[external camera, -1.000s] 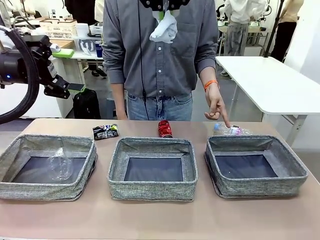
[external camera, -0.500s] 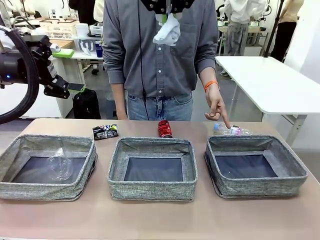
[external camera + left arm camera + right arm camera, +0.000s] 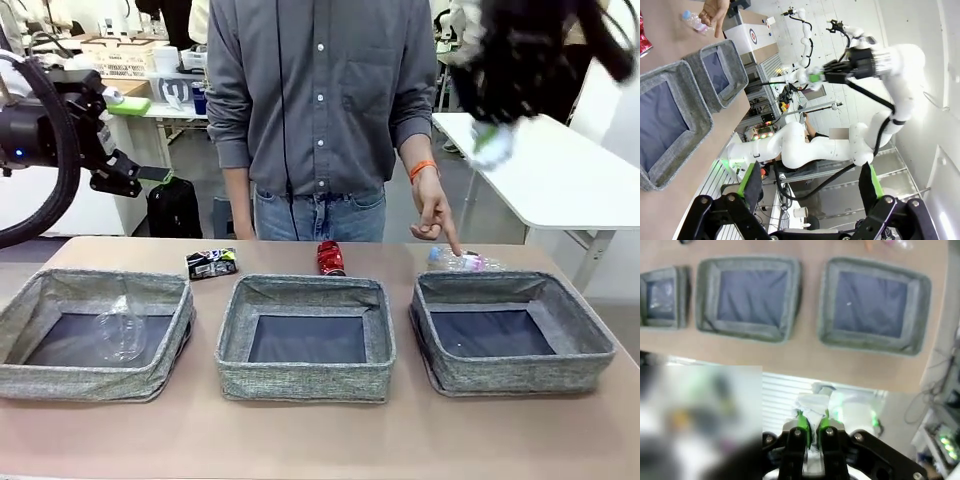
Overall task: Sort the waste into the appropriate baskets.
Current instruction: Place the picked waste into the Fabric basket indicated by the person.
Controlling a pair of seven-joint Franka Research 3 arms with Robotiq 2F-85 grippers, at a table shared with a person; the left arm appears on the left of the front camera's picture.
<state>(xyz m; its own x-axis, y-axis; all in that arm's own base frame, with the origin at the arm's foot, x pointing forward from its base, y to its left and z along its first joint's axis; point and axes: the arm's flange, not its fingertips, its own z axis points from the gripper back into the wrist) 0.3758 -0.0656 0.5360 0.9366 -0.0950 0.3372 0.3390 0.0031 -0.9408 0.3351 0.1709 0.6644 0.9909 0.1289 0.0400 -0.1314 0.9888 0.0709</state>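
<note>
— So, what lies on the tan table (image 3: 320, 440)?
— The left basket (image 3: 95, 284) holds the clear plastic cup (image 3: 120, 330); the middle basket (image 3: 305, 288) and right basket (image 3: 510, 282) sit alongside. Behind them lie the black printed wrapper (image 3: 210, 263), red can (image 3: 330, 257) and clear plastic bottle (image 3: 462, 262), with a person's hand (image 3: 432, 215) pointing at the bottle.
— Your grippers?
— My left gripper (image 3: 810, 182) hangs spread wide, holding nothing. My right gripper (image 3: 813, 422), high up, pinches the crumpled white paper ball (image 3: 812, 405). A white table (image 3: 550, 175) stands behind.

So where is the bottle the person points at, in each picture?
Front view: bottle on the table, right of centre, under the person's hand.
Left wrist view: bottle in the top left corner.
Right wrist view: bottle at the top edge, right of centre, blurred.
Shared landmark: the right basket, next to it in each view.
</note>
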